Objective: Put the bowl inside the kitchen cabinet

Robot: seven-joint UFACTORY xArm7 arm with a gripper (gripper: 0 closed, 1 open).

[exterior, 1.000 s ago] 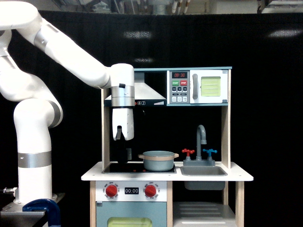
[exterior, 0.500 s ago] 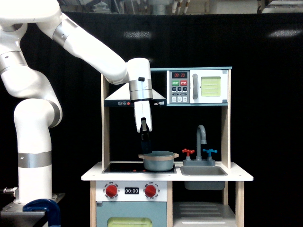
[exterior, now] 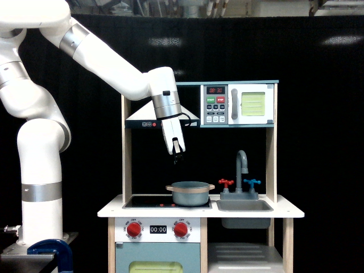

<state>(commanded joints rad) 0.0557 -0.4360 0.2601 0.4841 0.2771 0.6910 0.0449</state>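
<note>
Arm: risen since half a second ago, tilted, no longer dipping toward the bowl (exterior: 190, 193). Grasp not yet made, I judge.
Gripper (exterior: 177, 154): well above the bowl's rim, empty; finger spread too small to tell.
Bowl: on the stovetop (exterior: 142, 201), beside the sink (exterior: 244, 206).

Open air above the bowl (exterior: 190, 193); faucet (exterior: 242, 165) stands close beside it

microwave (exterior: 239, 105), faucet (exterior: 242, 165), sink (exterior: 244, 206)
</note>
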